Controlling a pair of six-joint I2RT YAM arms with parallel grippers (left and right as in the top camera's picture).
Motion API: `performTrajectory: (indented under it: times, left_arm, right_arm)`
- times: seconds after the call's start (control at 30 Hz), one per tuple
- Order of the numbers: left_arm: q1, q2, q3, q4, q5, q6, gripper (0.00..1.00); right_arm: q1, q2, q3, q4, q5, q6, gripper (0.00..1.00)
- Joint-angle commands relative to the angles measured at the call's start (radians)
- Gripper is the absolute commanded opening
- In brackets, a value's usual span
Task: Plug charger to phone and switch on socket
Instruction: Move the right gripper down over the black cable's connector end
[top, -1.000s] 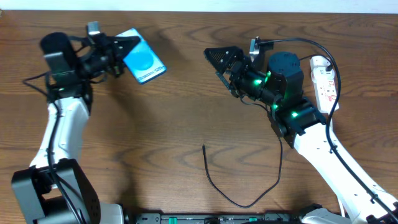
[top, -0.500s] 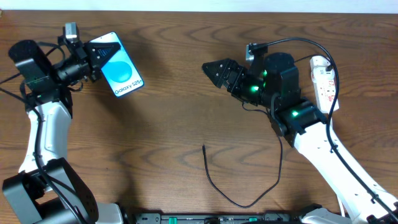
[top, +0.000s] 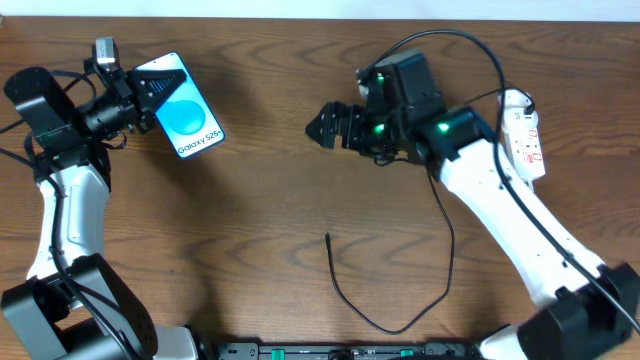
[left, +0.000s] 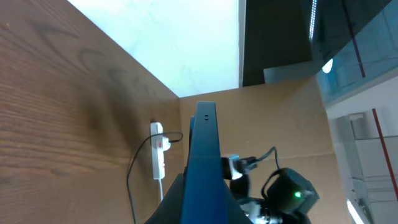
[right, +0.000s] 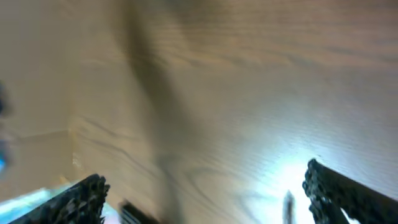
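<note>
Left gripper (top: 147, 88): clamped tight on the phone's edge, far left of the table (top: 260, 200).
Phone (top: 186, 105): in my left grip, blue screen turned up.
Charger (top: 345, 298): black cable lying loose at centre front, plug tip free, well apart from the phone.
Right gripper (top: 322, 125): my fingers are spread wide, holding nothing, right of centre.
Socket (top: 524, 130): white strip at the far right edge, beside my right arm.

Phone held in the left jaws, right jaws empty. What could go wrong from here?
1. The phone is pinched at one end only; it could pivot or slip when the plug pushes in.
2. The charger runs under the right arm; picking up its tip may snag the slack.
</note>
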Motion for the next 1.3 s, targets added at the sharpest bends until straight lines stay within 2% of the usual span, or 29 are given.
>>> performTrajectory:
  times: [0.0,0.2,0.33,0.73,1.0,1.27]
  left_arm:
    - [0.006,-0.020,0.007,0.006,0.031,0.014,0.07]
    - [0.006,-0.020,0.007,0.006,0.029,0.014,0.07]
    - [0.006,-0.020,0.007,0.006,0.030,0.014,0.07]
    - [0.006,-0.020,0.007,0.006,0.030,0.014,0.07]
    - [0.006,-0.020,0.007,0.006,0.031,0.014,0.08]
    - [0.006,-0.020,0.007,0.006,0.030,0.014,0.07]
  right_arm:
    - [0.029,0.064,0.064,-0.098,0.078,-0.112,0.99]
    - [0.095,0.128,0.064,-0.200,0.196,-0.121,0.99]
    - [0.158,0.172,0.064,-0.234,0.309,-0.066,0.99]
    - [0.325,0.259,0.064,-0.213,0.344,-0.057,0.99]
    - [0.355,0.278,0.058,-0.259,0.470,0.119,0.99]
    - [0.362,0.278,-0.017,-0.274,0.476,0.237,0.99]
